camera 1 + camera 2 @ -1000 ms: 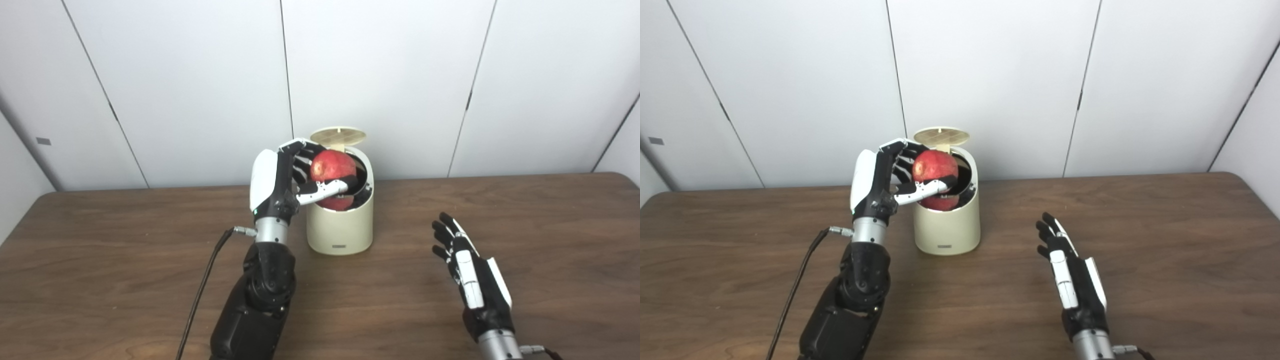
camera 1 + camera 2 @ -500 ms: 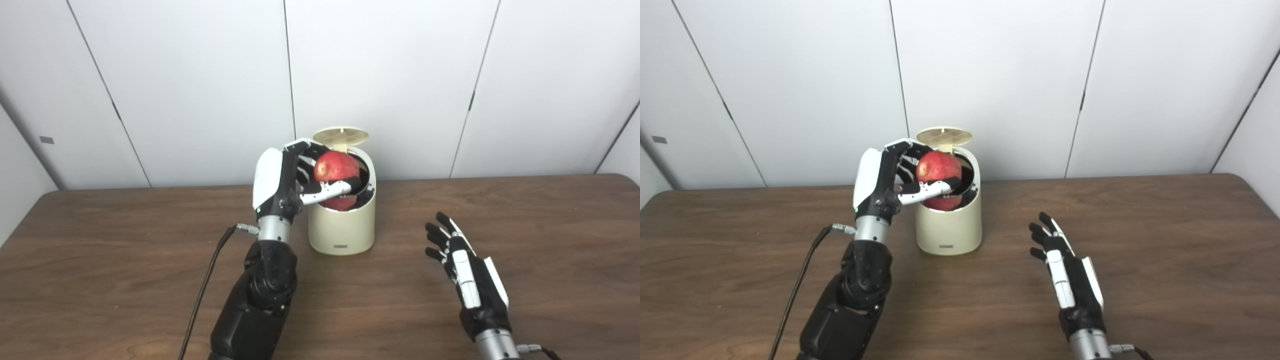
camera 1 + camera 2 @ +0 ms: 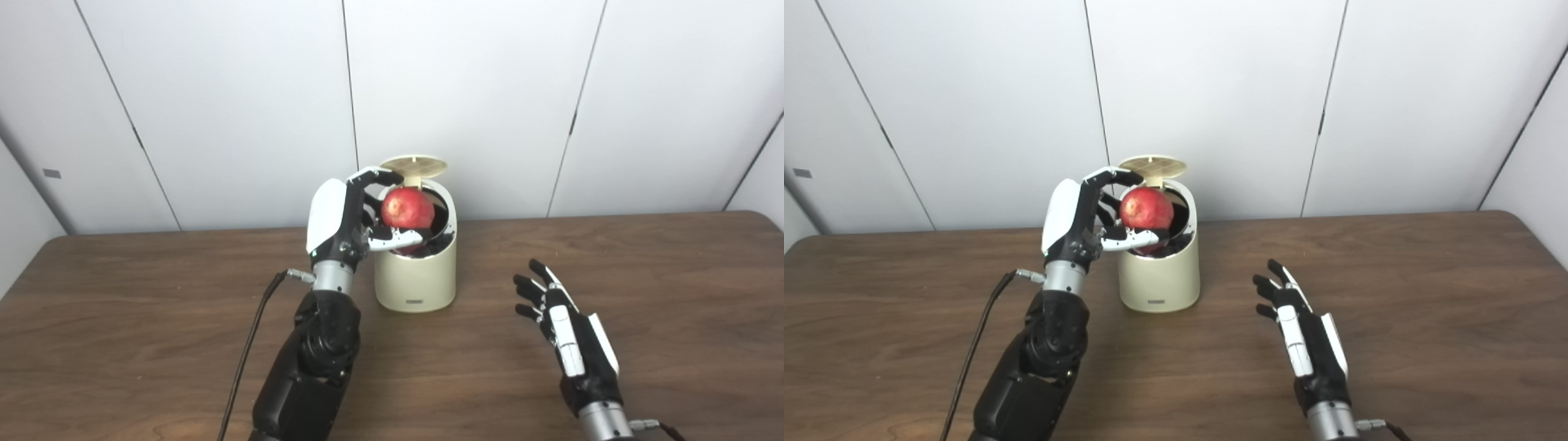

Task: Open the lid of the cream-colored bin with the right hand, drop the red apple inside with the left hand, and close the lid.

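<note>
The cream-colored bin (image 3: 416,282) stands at the back middle of the table, and its round lid (image 3: 413,164) is tipped up behind the opening. The red apple (image 3: 407,208) sits in the bin's mouth, its lower part below the rim. My left hand (image 3: 343,220) is at the bin's left side and cups the apple. The thumb lies under the apple's front, while the upper fingers (image 3: 1108,176) arch just above its top. My right hand (image 3: 566,331) hovers open over the table to the right of the bin, fingers spread, holding nothing.
The brown wooden table (image 3: 122,318) runs wide on both sides of the bin. A black cable (image 3: 251,343) trails from my left wrist to the front edge. White wall panels (image 3: 184,92) stand close behind the bin.
The upper fingers of my left hand have lifted off the apple's top and the thumb has slid lower. The apple sits a little deeper. My right hand has drifted slightly left.
</note>
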Controlling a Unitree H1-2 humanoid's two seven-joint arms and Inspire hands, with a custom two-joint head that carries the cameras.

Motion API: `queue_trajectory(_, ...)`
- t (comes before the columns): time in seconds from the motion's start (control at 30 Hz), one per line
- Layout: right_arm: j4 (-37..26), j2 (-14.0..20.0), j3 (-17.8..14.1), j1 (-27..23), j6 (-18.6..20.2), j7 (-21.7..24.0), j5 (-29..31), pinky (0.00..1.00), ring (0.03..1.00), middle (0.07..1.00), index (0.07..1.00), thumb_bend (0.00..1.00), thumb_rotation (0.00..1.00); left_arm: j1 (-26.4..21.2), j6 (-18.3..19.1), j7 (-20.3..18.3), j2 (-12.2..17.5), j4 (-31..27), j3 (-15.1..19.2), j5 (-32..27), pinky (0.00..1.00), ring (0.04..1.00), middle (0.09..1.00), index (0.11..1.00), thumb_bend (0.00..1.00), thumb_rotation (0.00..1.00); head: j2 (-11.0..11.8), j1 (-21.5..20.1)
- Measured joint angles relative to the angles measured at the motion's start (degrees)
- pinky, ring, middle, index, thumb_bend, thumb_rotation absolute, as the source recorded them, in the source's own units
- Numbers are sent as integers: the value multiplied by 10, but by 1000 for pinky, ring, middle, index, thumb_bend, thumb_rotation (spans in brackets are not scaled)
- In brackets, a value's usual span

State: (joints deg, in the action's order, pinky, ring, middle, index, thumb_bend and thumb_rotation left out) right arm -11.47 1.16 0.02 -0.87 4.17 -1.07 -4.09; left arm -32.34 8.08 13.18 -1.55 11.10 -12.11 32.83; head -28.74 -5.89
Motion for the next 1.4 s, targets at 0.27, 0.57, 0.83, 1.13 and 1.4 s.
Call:
queue_trajectory(0.27, 0, 0, 1, 0, 0, 0, -1, 801, 861, 836, 896, 574, 1000, 0, -1, -1, 0, 0, 0, 0, 485, 614, 723, 685, 906, 0, 3, -1)
queue_trajectory(0.57, 0, 0, 1, -1, 0, 0, -2, 806, 861, 835, 899, 590, 1000, -1, 2, -9, 4, -1, -1, 0, 490, 619, 724, 695, 907, 0, 3, -1)
queue_trajectory(0.83, 0, -1, 1, -2, 0, 0, -2, 807, 856, 826, 891, 604, 1000, -3, 7, -11, 15, -3, -15, 15, 537, 669, 727, 673, 930, 0, 2, -2)
queue_trajectory(1.13, 0, -2, 1, -3, 0, -1, -2, 819, 845, 819, 895, 600, 1000, -9, 38, -23, 29, -11, -45, 65, 613, 714, 718, 662, 926, 129, 1, -3)
queue_trajectory(1.4, 0, -2, 1, -3, 0, 0, -1, 798, 841, 815, 898, 592, 1000, -11, 47, -26, 28, -11, -49, 81, 623, 725, 733, 668, 750, 303, 1, -4)
